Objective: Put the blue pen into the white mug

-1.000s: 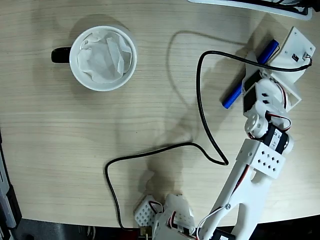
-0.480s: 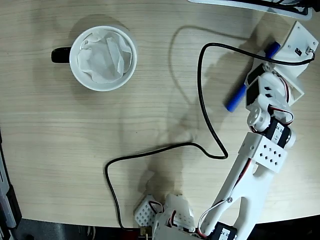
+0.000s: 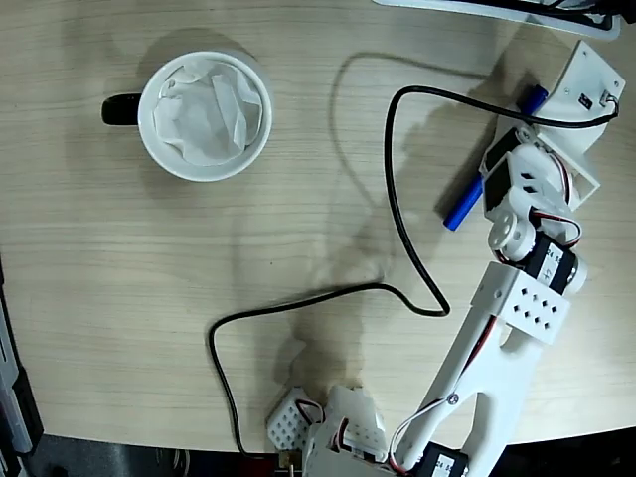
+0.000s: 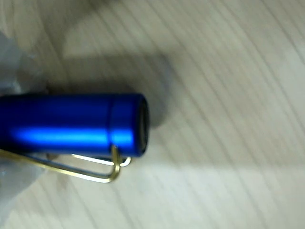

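- The blue pen [image 3: 463,206] lies slanted at the right side of the wooden table [image 3: 298,229] in the fixed view, partly hidden under the white arm's head.
- In the wrist view the blue pen [image 4: 76,125] fills the left side, its thin wire clip [image 4: 90,168] below it.
- The gripper sits over the pen; its jaws are closed on it.
- The white mug [image 3: 205,115], with crumpled paper inside, stands far off at the upper left.
- A black cable [image 3: 397,229] loops between them.
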